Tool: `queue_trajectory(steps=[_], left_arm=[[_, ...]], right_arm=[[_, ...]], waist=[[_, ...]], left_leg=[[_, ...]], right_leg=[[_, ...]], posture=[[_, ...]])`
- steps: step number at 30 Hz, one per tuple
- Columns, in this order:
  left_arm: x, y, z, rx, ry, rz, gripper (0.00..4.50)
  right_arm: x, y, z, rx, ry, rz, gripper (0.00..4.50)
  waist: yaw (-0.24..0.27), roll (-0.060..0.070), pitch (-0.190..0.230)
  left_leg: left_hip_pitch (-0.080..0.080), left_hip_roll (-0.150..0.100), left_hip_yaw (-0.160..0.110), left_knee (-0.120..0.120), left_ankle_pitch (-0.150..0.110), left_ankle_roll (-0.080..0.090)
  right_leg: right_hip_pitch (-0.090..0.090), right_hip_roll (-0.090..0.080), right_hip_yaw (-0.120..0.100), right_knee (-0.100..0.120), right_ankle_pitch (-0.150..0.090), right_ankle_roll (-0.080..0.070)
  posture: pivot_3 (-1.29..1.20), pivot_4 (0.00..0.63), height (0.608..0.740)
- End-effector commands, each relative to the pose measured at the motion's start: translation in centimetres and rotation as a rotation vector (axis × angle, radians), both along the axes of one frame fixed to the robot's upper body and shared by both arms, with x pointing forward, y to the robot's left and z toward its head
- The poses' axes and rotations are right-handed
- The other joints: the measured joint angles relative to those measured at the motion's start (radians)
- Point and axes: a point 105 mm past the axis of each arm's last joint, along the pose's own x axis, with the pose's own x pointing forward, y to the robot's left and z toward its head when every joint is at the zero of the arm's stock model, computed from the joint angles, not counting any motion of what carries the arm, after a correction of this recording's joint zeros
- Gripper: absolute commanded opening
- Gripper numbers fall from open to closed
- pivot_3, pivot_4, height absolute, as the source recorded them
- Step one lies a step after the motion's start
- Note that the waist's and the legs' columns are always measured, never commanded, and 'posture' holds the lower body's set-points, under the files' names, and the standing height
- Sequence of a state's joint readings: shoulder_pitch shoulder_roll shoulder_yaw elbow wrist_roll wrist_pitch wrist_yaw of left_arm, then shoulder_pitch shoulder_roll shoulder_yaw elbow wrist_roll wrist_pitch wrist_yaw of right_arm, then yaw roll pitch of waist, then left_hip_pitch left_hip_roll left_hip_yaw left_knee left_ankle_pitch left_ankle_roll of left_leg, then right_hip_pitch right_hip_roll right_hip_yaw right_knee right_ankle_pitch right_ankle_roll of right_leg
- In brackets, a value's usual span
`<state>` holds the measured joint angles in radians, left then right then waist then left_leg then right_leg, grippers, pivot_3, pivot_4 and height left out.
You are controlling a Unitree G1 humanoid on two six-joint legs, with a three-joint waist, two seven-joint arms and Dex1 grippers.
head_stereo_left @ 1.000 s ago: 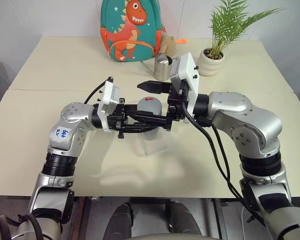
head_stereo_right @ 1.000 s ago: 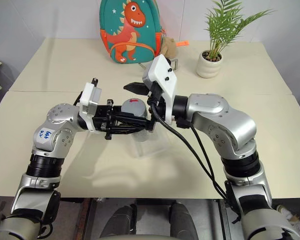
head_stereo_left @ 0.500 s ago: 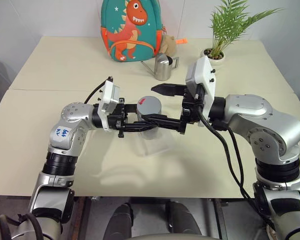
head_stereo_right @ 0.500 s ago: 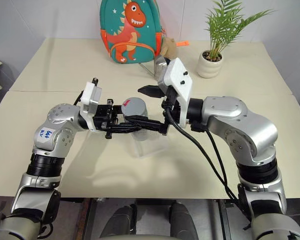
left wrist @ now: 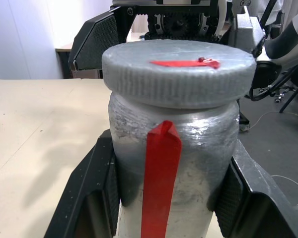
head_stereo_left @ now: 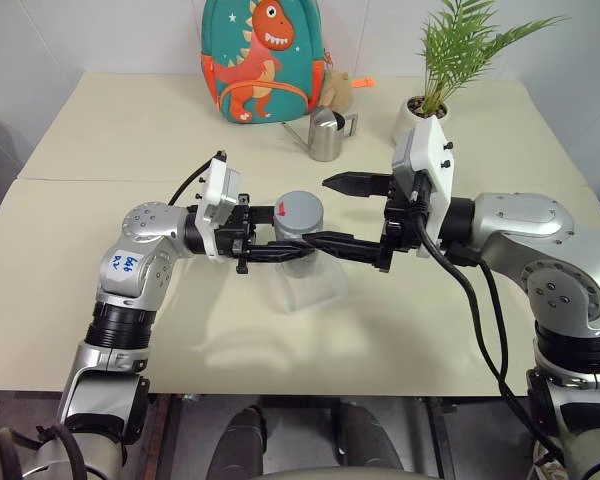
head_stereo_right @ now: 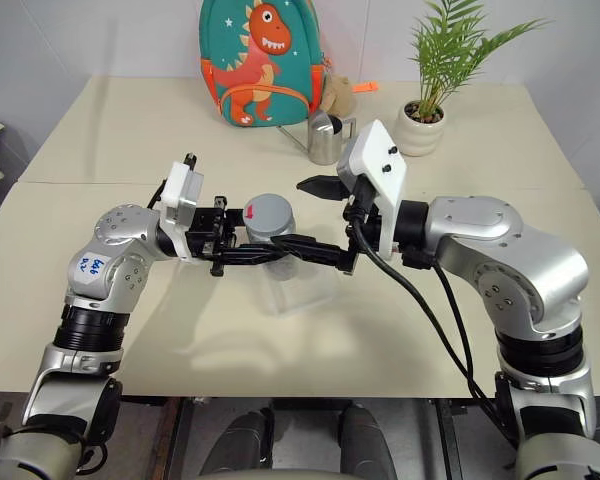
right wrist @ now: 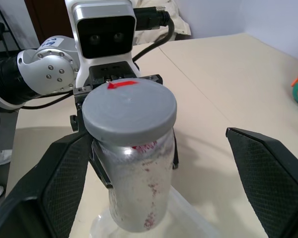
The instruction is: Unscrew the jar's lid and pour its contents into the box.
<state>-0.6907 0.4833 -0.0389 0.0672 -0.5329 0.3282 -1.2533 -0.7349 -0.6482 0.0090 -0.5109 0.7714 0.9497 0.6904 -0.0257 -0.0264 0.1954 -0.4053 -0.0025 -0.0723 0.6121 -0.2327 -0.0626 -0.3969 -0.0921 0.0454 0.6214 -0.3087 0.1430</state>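
- We find the small cylindrical jar (head_stereo_left: 302,240) with a silvery-clear body held upright above the beige table (head_stereo_left: 130,130), over the shallow square clear plastic box (head_stereo_left: 315,290) that sits on the table.
- The left end effector (head_stereo_left: 280,250) is clamped on the jar's body; in the left wrist view its two black fingers (left wrist: 89,198) press the jar from both sides, below the cap.
- The round grey ribbed screw lid (left wrist: 179,69) sits on the jar, a small red mark on its top. A red strip runs down the jar's side below it.
- The right end effector (head_stereo_right: 305,215) points toward the jar with its fingers spread wide, one finger (right wrist: 64,183) close beside the jar, the other well apart from it. We see it holding nothing.
- We cannot make out the contents with any certainty through the jar wall.
- At the far side of the table stand a green dinosaur backpack (head_stereo_left: 263,60), a steel pitcher with a handle (head_stereo_left: 326,135) and a potted palm in a white pot (head_stereo_left: 425,120).
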Motion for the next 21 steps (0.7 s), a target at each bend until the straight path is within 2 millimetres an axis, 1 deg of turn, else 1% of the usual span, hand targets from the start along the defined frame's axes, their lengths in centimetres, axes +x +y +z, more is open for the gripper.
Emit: queue_trajectory(steps=[1,9,14,16,21], left_arm=[[-0.4,-0.1,0.9,-0.004,-0.044,-0.028,1.97],[-0.4,-0.2,0.8,-0.003,-0.043,-0.032,1.97],[-0.4,-0.2,0.9,-0.004,-0.042,-0.034,1.97],[-0.4,-0.2,0.8,-0.004,-0.041,-0.036,1.97],[-0.3,-0.4,0.7,-0.007,-0.039,-0.042,1.97]], right_arm=[[-0.4,-1.1,1.2,0.006,-0.053,-0.039,4.47],[-1.0,-2.0,1.3,-0.023,-0.045,-0.030,4.47],[-1.1,-2.6,2.1,-0.015,-0.061,-0.044,4.47],[-1.1,-2.4,2.6,0.007,-0.071,-0.039,4.47],[-1.1,-0.9,3.4,0.069,-0.066,-0.005,4.47]], waist=[[0.001,0.000,0.000],[0.001,0.000,0.000],[0.001,0.000,0.000],[0.000,0.000,0.000],[-0.002,0.000,0.000]], left_leg=[[0.000,0.000,0.000,0.000,0.000,0.000],[0.000,0.000,0.000,0.000,0.000,0.000],[0.000,0.000,0.000,0.000,0.000,0.000],[0.000,0.000,0.000,0.000,0.000,0.000],[0.000,0.000,0.000,0.000,0.000,0.000]], right_leg=[[0.000,0.000,0.000,0.000,0.000,0.000],[0.000,0.000,0.000,0.000,0.000,0.000],[0.000,0.000,0.000,0.000,0.000,0.000],[0.000,0.000,0.000,0.000,0.000,0.000],[0.000,0.000,0.000,0.000,0.000,0.000]], posture=[[0.00,0.150,0.740],[0.00,0.150,0.740],[0.00,0.150,0.740],[0.00,0.150,0.740],[0.00,0.150,0.740]])
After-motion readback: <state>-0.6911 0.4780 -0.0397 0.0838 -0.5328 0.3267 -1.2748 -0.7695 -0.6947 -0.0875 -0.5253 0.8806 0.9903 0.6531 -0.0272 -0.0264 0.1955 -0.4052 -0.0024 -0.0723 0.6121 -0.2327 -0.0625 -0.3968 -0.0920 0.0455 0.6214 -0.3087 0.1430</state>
